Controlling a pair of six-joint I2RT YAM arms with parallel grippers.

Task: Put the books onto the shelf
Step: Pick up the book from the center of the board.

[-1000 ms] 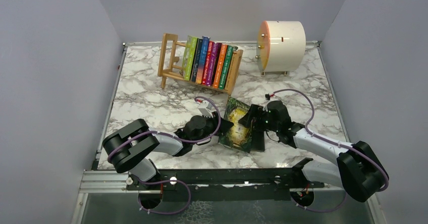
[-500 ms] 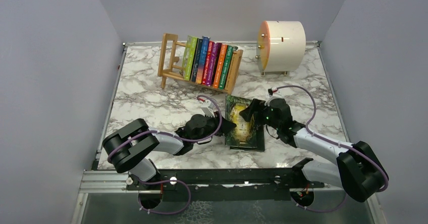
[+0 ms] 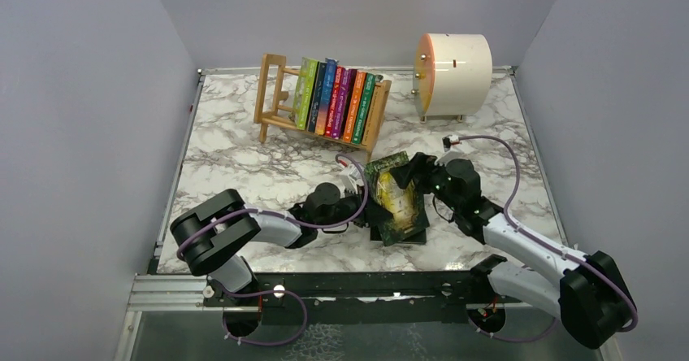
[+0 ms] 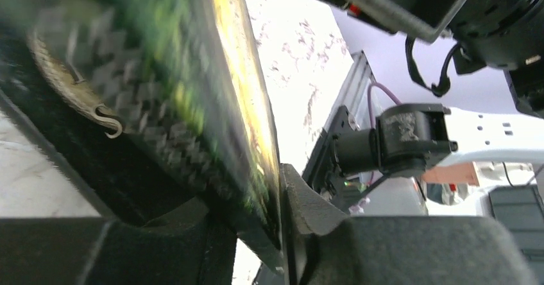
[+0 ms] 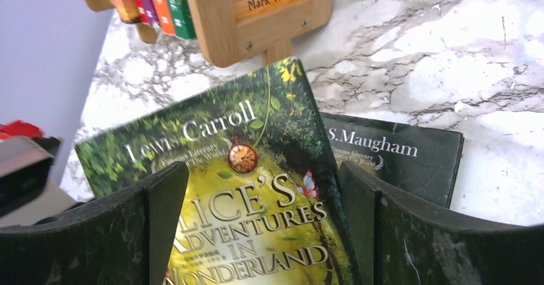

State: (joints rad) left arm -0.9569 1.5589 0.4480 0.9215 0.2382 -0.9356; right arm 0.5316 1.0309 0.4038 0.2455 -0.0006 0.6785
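Observation:
A green Alice's Adventures in Wonderland book (image 3: pixel 396 200) is raised at a tilt over a dark book (image 3: pixel 410 236) lying flat on the table. My left gripper (image 3: pixel 372 209) is shut on the green book's left edge; in the left wrist view the book (image 4: pixel 192 73) is pinched between the jaws of that gripper (image 4: pixel 282 224). My right gripper (image 3: pixel 417 174) is open at the book's far end, and its fingers (image 5: pixel 160 201) stand on either side of the cover (image 5: pixel 256 201). The dark book (image 5: pixel 398 153) lies beneath. Several books (image 3: pixel 337 97) stand upright in the wooden shelf (image 3: pixel 274 93).
A cream cylindrical drum (image 3: pixel 453 63) stands at the back right, near the shelf's right end. The shelf's end panel (image 5: pixel 263 9) is close ahead of the right wrist. Grey walls close in the marble table (image 3: pixel 236 174) on three sides.
The left gripper has moved right and lifted the green book's edge, so the book tilts up off the dark book. The right gripper has drawn back toward the shelf, still open.

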